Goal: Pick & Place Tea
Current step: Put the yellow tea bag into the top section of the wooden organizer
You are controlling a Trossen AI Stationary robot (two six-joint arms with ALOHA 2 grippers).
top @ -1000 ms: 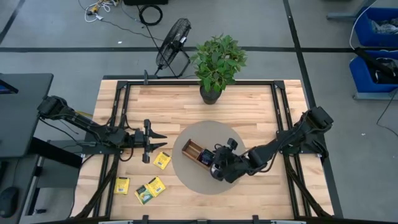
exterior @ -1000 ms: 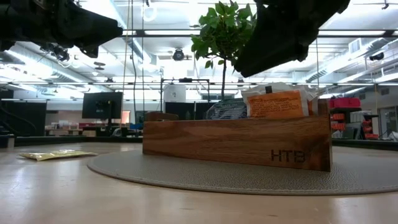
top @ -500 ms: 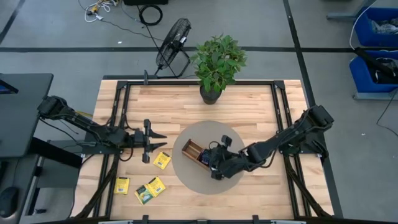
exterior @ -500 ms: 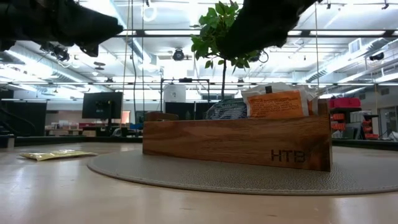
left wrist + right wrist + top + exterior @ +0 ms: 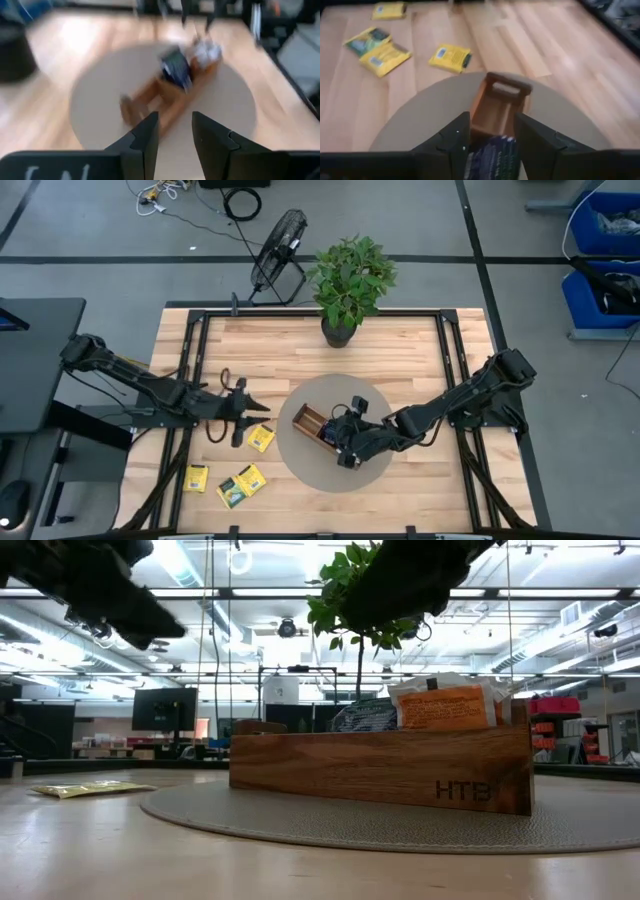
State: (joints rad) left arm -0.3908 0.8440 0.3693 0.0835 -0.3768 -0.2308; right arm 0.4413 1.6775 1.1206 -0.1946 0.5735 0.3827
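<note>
Worktop (image 5: 400, 350): pale wooden boards in a black frame. Unchanged over the last second.

Mat (image 5: 300, 460): round grey disc, the landmark for all entries below. Unmoved.

Plant (image 5: 350, 280): potted, on the far side of the mat. Unmoved.

Right arm: reached in over the mat. Within the last second its jaws (image 5: 345, 448) had stayed over the tray's filled end. In the right wrist view the fingers (image 5: 451, 137) stood moderately apart with nothing between them, the navy sachets directly ahead.

Left arm: lay off the mat's left edge. Its jaws (image 5: 240, 408) had swung slightly, now angled toward the nearest loose sachet, and stood partly open and empty in the left wrist view.

Tray (image 5: 312, 422): long wooden divided box lying on the mat, left of centre. Its left compartment was bare; sachets stood upright at the other end, orange-and-white (image 5: 445, 708) and navy (image 5: 495, 157). Position unchanged.

Tea, loose: yellow sachets on the worktop, off the mat to the left; one (image 5: 260, 438) just beside the mat's edge, three (image 5: 241, 485) farther out. None moved.

Judgement: no sachet was in hand; the loose yellow ones were yet to be placed, and the left arm's turn suggested the nearest was its next pick.
</note>
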